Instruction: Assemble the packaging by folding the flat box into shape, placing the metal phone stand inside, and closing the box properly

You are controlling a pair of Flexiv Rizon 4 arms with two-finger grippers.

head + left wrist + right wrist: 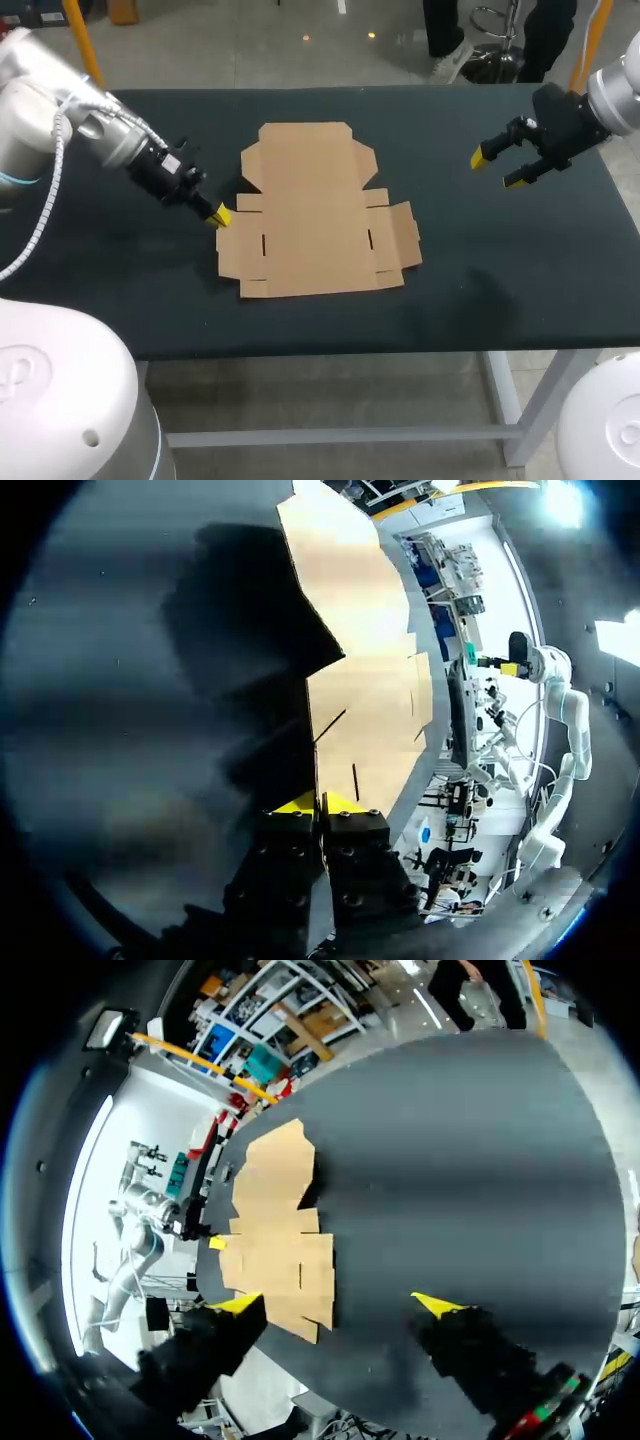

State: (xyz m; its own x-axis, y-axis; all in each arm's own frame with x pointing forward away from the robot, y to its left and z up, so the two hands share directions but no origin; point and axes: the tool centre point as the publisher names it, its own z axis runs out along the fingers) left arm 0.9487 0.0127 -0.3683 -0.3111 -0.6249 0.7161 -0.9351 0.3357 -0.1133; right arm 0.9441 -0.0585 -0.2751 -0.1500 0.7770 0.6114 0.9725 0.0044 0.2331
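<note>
One flat box (310, 215) on dark table (500, 285) | left jaws closed at its edge | right jaws open, empty

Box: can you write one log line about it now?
flat box: unfolded on table | left tool: shut on its left edge | right tool: open, empty, apart | phone stand: not seen

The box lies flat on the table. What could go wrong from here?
1. The left gripper is at the left flap of the flat box, and the right gripper hangs open, apart from it; a push might slide the box instead of folding it.
2. No phone stand shows in any view; packing may stall.
</note>
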